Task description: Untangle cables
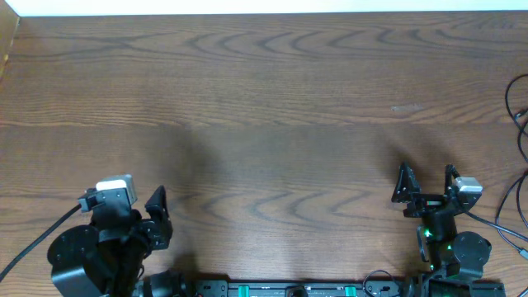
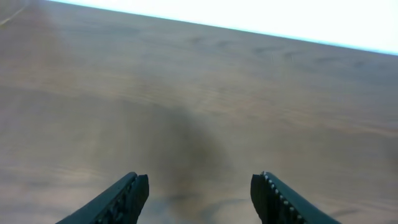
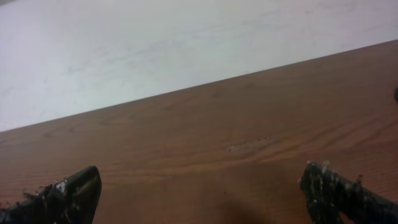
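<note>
Black cables show in the overhead view. My left gripper point(image 1: 139, 206) is held high at the table's front left. In its wrist view the left gripper point(image 2: 199, 186) is open, with only bare wood between the two dark fingers point(image 2: 132, 193). At the front right my right gripper point(image 1: 429, 180) points toward the far side with its jaws spread wide. Seen from its wrist, the right gripper point(image 3: 200, 180) has nothing between its fingertips point(image 3: 84, 186).
The brown wooden table point(image 1: 264, 99) fills the overhead view. Thin dark leads point(image 1: 521, 124) hang along the right edge beside the right arm; I cannot tell what they belong to. A pale floor or wall point(image 3: 155, 43) lies beyond the far table edge.
</note>
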{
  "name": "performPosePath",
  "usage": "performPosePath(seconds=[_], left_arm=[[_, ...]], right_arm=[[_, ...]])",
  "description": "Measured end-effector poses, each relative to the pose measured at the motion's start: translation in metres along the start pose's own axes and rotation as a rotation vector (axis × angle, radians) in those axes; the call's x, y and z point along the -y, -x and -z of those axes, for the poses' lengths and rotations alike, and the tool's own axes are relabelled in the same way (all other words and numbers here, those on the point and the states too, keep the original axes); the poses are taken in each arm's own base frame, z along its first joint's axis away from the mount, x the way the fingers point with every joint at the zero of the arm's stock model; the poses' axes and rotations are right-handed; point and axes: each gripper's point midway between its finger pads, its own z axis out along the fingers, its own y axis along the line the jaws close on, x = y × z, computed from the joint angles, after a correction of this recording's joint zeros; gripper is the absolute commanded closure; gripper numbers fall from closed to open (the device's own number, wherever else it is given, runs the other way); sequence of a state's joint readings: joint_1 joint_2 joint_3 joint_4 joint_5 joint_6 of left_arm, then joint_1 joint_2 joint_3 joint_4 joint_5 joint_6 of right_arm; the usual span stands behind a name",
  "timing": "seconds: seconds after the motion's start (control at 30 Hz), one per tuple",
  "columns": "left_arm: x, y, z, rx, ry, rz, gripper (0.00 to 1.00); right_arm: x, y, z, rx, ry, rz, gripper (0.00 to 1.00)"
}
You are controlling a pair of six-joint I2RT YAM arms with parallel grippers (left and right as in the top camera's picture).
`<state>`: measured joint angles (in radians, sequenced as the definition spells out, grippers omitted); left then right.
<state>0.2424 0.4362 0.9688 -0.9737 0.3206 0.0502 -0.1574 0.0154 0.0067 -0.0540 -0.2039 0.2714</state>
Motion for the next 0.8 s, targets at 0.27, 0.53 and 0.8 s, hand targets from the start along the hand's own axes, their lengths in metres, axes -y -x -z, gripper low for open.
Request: performPosePath(seconds=[0.27,0.53,0.8], left_arm=[[0.017,-0.031,-0.045,-0.057,-0.176,0.099,0.38],[0.017,-0.086,-0.084,-0.172,-0.237,0.207,0.33],[0.016,-0.095,-0.085,-0.209,-0.22,0.301,0.01]], right_arm=[[0.001,0.0,0.0,-0.001,-0.003,0.0,0.01],[0.001,-0.001,0.0,-0.002,-0.004,-0.001,0.01],[0.001,-0.001,0.0,-0.002,-0.004,-0.001,0.01]])
